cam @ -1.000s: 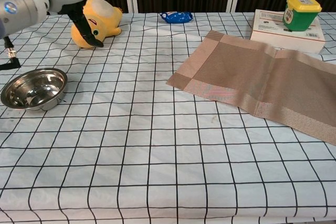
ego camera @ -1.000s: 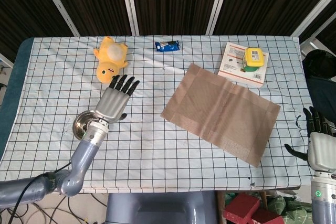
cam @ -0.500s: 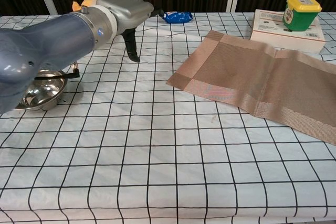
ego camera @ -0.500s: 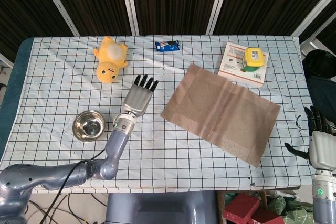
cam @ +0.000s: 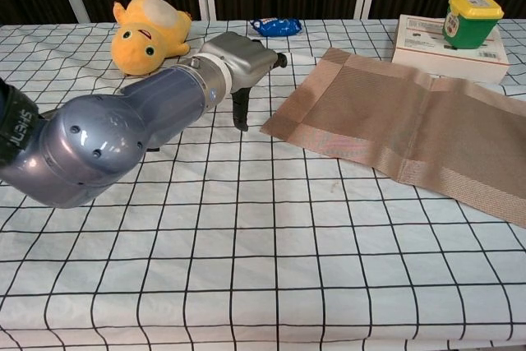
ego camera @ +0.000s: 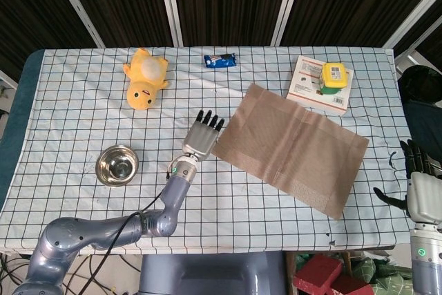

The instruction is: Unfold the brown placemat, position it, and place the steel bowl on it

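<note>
The brown placemat (ego camera: 290,146) (cam: 411,121) lies spread flat and slanted on the checked cloth, right of centre. The steel bowl (ego camera: 117,165) stands upright and empty at the left; in the chest view my left arm hides it. My left hand (ego camera: 202,136) (cam: 242,59) hovers just left of the placemat's near-left corner, fingers stretched out and apart, holding nothing. My right hand (ego camera: 421,184) hangs beyond the table's right edge, fingers extended and empty; the chest view does not show it.
A yellow plush duck (ego camera: 145,77) (cam: 148,29) lies at the back left. A blue packet (ego camera: 219,61) (cam: 276,26) sits at the back centre. A white box (ego camera: 311,91) (cam: 436,47) carries a green jar (ego camera: 333,77) (cam: 472,20) just behind the placemat.
My left hand has swept right, from above the bowl to the placemat's left corner. The bowl now shows uncovered in the head view. My right hand has stayed put.
</note>
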Motion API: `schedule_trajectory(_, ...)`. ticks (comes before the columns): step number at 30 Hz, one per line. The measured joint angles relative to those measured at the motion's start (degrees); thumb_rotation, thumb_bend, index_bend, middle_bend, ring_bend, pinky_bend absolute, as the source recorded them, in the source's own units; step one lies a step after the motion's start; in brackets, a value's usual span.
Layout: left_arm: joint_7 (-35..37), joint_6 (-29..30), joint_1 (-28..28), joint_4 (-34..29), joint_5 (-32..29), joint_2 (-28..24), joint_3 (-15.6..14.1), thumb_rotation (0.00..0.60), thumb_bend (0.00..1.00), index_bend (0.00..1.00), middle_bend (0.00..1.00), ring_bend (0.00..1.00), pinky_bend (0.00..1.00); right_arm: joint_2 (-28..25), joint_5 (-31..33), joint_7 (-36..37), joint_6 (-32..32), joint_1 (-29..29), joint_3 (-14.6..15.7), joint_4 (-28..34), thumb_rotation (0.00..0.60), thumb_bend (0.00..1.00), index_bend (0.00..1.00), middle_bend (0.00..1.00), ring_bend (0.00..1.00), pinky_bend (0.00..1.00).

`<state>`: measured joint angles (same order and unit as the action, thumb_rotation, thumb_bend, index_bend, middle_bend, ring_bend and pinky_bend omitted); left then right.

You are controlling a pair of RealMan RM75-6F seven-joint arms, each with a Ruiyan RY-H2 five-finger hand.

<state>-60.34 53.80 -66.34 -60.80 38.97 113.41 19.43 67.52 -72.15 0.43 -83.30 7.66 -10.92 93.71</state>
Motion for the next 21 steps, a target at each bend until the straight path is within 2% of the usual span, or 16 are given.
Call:
schedule_trajectory(8,1.55,-0.61,-1.34,4.40,0.98,3.17,-0.69,0.600,0.13,0.10,0.11,0.03,0.10,-0.16,0.07,0.73,0.06,-0.20,-0.32,0.27,0.600,0.07,0.00,0.00,0.00,0.16)
schedule_trajectory(14,3.06,-1.29,-2.31,7.80,1.86,5.15,-0.58,0.600,0.20,0.10,0.11,0.03,0.10,-0.25,0.42,1.14,0.43,-0.27,-0.52,0.57,0.600,0.07,0.00,0.00,0.00,0.16)
schedule_trajectory(21,5.19,-2.17,-3.10,11.16,3.26,7.00,-0.36,0.600,0.20,0.10,0.11,0.03,0.10,-0.36,0.78,1.11,0.80,-0.31,-0.65,0.81,0.600,0.07,0.00,0.00,0.00,0.16)
